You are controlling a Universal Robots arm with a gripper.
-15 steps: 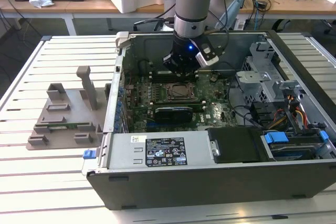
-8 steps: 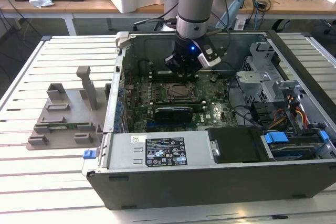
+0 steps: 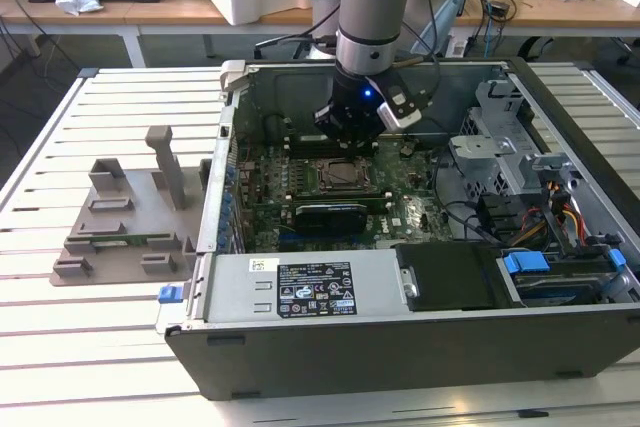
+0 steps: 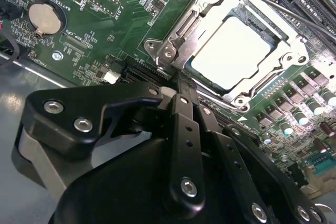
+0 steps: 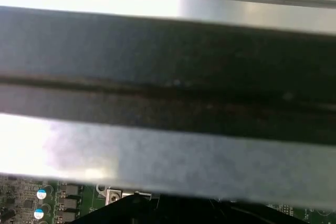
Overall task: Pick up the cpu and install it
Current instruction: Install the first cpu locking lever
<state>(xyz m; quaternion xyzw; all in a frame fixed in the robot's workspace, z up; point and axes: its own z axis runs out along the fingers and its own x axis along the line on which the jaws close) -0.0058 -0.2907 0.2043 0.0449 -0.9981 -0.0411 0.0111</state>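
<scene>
CPU (image 4: 237, 51), its silvery top up, already lies flat in the motherboard socket (image 4: 173, 45) just ahead of your gripper (image 4: 181, 90), whose fingers look pressed together on nothing, low inside the open computer case (image 3: 300, 297).

No print can be made out with any certainty. The white label (image 3: 314, 288) on the power supply (image 3: 300, 287) carries text too small to read. White lettering on the motherboard (image 4: 105, 19) in the second wrist view is likewise illegible.
</scene>
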